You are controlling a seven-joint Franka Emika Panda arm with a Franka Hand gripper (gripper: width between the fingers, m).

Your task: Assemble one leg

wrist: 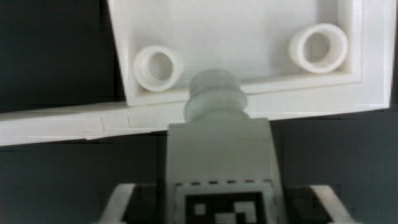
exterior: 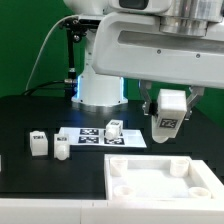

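Note:
My gripper (exterior: 169, 120) is shut on a white leg (exterior: 170, 116) with a black-and-white tag and holds it in the air above the far edge of the large white panel (exterior: 160, 180). In the wrist view the held leg (wrist: 221, 140) fills the middle, its rounded peg end pointing toward the panel's rim (wrist: 107, 115) between two round sockets (wrist: 157, 68) (wrist: 320, 47). The fingers (wrist: 128, 200) sit on both sides of the leg. Three other legs lie on the table: two (exterior: 38, 142) (exterior: 61, 148) at the exterior view's left, one (exterior: 113, 128) on the marker board (exterior: 95, 137).
The robot's white base (exterior: 100, 85) stands at the back behind the marker board. A green backdrop lies behind it. The black table (exterior: 40, 190) carries the panel at the exterior view's lower right.

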